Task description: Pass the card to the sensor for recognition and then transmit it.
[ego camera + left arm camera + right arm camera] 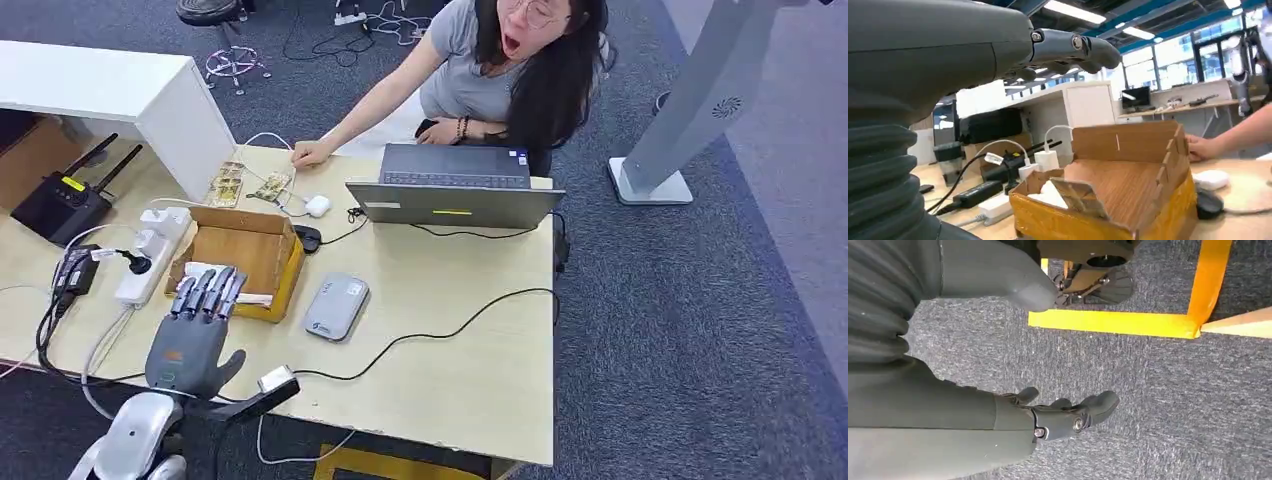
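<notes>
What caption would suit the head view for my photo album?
Robot's open left hand hovers over a cardboard box of white cards, near a grey card sensor, while a person sits behind a laptop.

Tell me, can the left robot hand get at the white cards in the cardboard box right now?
Probably yes: the left robot hand hovers open above the cardboard box, whose top is open, with the cards lying uncovered.

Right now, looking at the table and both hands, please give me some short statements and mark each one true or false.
1. The left hand hovers over the cardboard box, fingers spread. True.
2. The left hand holds a card. False: it holds nothing.
3. The grey sensor lies inside the box. False: it lies on the table beside it.
4. The right hand hangs above carpet, holding nothing. True.
5. A person's hand rests on the table. True.
</notes>
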You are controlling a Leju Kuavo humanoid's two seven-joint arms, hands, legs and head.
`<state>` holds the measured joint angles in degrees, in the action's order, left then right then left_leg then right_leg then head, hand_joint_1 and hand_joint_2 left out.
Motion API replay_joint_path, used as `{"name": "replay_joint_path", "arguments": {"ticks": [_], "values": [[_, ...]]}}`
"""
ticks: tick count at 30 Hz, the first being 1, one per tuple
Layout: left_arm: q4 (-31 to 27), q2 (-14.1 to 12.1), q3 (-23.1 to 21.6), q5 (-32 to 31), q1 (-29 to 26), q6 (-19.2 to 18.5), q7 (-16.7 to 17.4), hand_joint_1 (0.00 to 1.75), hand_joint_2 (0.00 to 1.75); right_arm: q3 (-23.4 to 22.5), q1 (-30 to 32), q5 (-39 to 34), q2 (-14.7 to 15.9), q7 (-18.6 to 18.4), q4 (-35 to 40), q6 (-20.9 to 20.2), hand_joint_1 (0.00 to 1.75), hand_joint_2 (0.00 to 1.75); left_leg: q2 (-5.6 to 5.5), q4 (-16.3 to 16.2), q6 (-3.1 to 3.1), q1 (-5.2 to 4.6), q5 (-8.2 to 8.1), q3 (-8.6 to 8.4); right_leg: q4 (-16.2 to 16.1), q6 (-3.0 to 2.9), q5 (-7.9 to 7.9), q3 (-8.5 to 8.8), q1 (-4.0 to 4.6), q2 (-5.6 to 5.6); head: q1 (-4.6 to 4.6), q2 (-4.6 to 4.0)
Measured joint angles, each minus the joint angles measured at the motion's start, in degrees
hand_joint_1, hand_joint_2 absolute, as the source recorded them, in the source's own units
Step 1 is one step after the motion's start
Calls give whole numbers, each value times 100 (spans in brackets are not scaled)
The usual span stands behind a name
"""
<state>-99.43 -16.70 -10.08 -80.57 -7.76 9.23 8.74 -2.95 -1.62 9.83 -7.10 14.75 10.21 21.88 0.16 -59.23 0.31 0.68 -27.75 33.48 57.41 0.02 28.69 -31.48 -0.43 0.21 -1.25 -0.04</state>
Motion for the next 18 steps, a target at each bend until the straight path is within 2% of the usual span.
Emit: {"name": "replay_joint_path", "arguments": {"ticks": [4,8,18], "values": [[412,-33,236,155,359,-261,66,0,175,0,-9,114,0,-13,0,-29,0,175,-10,0,2,2,2,1,0,-1,0,3,0,-10,0,0],[744,-33,411,223,638,-272,5,0,175,0,-14,162,0,-35,0,-48,0,175,-9,0,-4,4,7,-2,0,-6,-5,2,1,-8,0,0],[1213,-2,429,188,1132,-471,14,0,175,2,-30,219,0,-46,0,-116,0,175,-9,-1,-4,2,7,-1,1,-6,-5,1,2,-9,-2,0]]}}
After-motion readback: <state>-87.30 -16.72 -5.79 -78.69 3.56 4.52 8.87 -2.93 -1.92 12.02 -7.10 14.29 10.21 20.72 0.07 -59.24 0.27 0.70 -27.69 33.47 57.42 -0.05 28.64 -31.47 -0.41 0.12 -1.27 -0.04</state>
